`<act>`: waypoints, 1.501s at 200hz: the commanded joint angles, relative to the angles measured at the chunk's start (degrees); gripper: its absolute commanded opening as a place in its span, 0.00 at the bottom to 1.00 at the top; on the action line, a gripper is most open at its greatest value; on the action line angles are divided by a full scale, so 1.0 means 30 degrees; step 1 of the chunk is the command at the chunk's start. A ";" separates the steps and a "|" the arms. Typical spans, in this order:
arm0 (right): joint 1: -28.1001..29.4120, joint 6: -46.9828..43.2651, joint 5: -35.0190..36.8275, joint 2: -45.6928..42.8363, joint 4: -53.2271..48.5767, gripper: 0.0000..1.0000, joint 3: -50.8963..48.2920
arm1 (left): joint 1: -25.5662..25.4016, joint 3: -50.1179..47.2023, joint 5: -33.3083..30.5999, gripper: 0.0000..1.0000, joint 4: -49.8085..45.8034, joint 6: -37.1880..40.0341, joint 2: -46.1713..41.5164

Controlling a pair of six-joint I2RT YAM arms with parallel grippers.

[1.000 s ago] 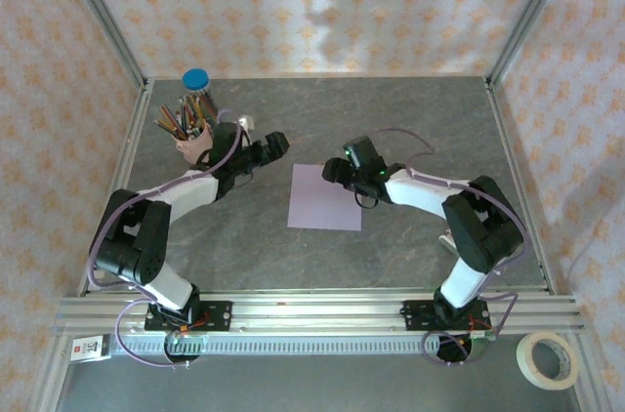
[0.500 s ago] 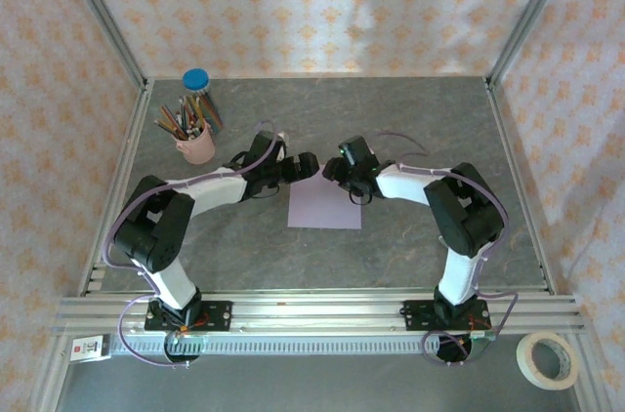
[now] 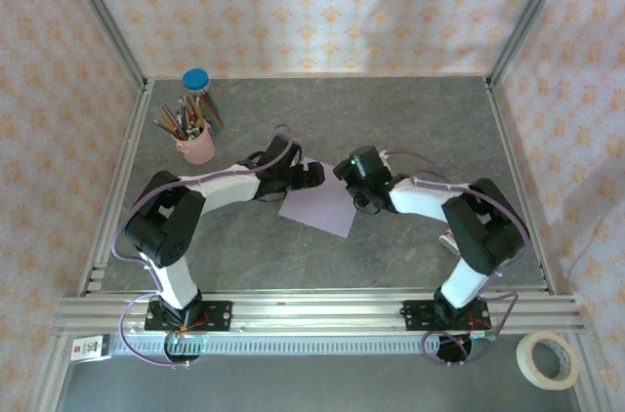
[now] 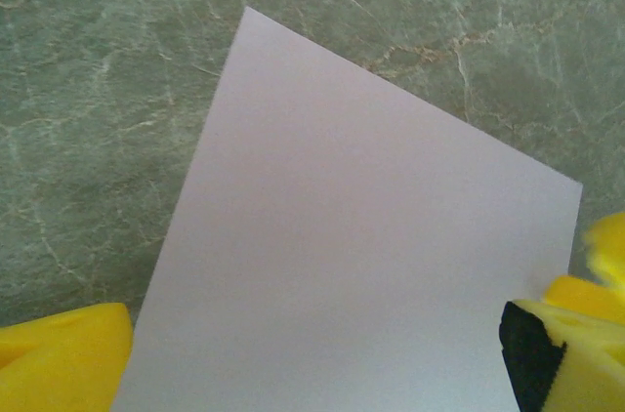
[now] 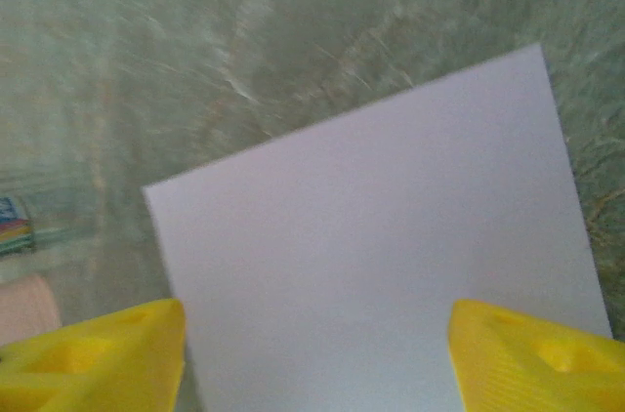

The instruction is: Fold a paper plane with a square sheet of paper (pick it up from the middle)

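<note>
Nearby: pink pencil cup (image 3: 198, 146) back-left | tape roll (image 3: 524, 353) front-right | paper (image 3: 320, 209) mid-table

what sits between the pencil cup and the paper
The left arm crosses there, between pencil cup and square sheet of paper, in the top view.

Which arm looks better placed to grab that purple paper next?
Probably the left: the left gripper hangs wide open over the paper, which spans its fingers; the right gripper stands narrower.
</note>
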 commanded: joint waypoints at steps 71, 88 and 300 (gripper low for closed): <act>-0.2651 -0.4887 0.3560 -0.4923 -0.0829 0.99 -0.2085 | -0.3017 0.6633 -0.3609 0.96 -0.6701 0.5092 0.4310; -0.3119 -0.4802 0.3488 -0.5198 -0.0745 0.99 -0.2603 | -0.3197 0.7458 -0.3718 0.92 -0.7339 0.5130 0.4992; -0.3468 -0.4558 0.3034 -0.3983 -0.0478 1.00 -0.2946 | -0.3739 0.7841 -0.4722 0.82 -0.8166 0.4871 0.7038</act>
